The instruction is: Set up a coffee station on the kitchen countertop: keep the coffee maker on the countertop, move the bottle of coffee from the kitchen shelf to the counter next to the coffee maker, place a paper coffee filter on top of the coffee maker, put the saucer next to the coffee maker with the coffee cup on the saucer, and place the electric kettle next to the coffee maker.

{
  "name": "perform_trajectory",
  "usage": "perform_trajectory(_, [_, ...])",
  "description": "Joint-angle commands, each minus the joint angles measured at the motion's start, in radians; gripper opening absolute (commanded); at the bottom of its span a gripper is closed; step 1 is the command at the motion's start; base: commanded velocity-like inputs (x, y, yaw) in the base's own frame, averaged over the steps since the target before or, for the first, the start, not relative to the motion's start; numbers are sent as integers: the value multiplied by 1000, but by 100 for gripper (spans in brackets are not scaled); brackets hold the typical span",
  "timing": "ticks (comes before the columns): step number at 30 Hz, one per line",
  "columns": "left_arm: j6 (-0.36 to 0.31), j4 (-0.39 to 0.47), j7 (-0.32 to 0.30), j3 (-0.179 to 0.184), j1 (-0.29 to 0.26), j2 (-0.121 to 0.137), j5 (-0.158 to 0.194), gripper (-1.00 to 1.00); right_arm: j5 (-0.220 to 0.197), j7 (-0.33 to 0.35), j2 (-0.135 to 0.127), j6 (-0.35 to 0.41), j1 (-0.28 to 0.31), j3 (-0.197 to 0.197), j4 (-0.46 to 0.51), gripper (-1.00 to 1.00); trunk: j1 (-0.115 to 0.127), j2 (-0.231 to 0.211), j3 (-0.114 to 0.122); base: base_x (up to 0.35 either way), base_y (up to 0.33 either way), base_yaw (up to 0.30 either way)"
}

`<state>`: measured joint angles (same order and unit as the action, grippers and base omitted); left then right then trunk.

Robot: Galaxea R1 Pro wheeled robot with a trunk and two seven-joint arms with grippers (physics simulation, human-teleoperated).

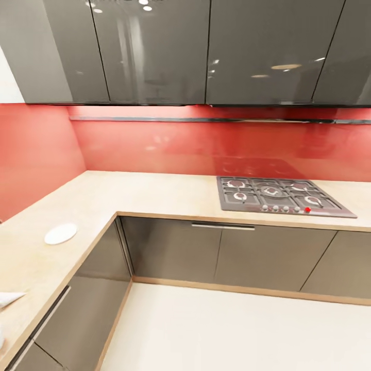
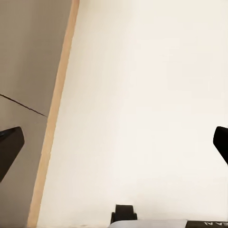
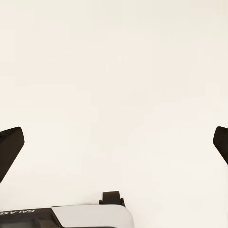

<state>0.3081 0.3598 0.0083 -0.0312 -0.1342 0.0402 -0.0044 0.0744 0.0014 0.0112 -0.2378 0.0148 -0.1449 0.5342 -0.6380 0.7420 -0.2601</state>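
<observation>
Now both grippers, left gripper (image 2: pixel 114 142) and right gripper (image 3: pixel 114 142), wide apart, empty.

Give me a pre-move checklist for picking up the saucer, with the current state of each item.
1. Saucer located: ok. It lies flat on the left run of the kitchen countertop, near the front edge.
2. Saucer free of other things: ok. Nothing rests on it or touches it.
3. Left hand free: ok. Fingers spread wide, nothing between them, pale floor beyond.
4. Right hand free: ok. Fingers spread wide, nothing held.
5. Hands near the saucer: not ok. Both wrist views look at the floor, not the counter.
6. Paper coffee filter identified: cannot tell. A white pointed shape sits at the left frame edge, cut off.
</observation>
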Motion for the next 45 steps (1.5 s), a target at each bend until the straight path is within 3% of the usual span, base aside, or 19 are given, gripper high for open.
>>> perform_trajectory(1, [3, -1, 1, -2, -1, 0, 0, 100, 8, 0, 1, -3, 1, -5, 0, 100, 0, 1, -1, -166, -192, 276])
perform_trajectory(24, [3, -1, 1, -7, -1, 0, 6, 100, 7, -4, 1, -2, 1, -7, -2, 100, 0, 1, -1, -42, -33, 280])
perform_trajectory(34, [2, -1, 1, -6, -1, -2, 3, 100, 7, -5, 1, -3, 1, -8, -2, 100, 38, -69, 30, 0, 0, 280])
perform_trajectory(40, [3, -1, 1, -3, -1, -2, 1, 100, 7, -6, 1, -3, 1, -8, -2, 100, 38, -69, 30, 0, 0, 280])
perform_trajectory(45, [3, -1, 1, -1, -1, -2, 0, 100, 7, -5, 1, -3, 1, -7, -2, 100, 58, -104, 46, 0, 0, 280])
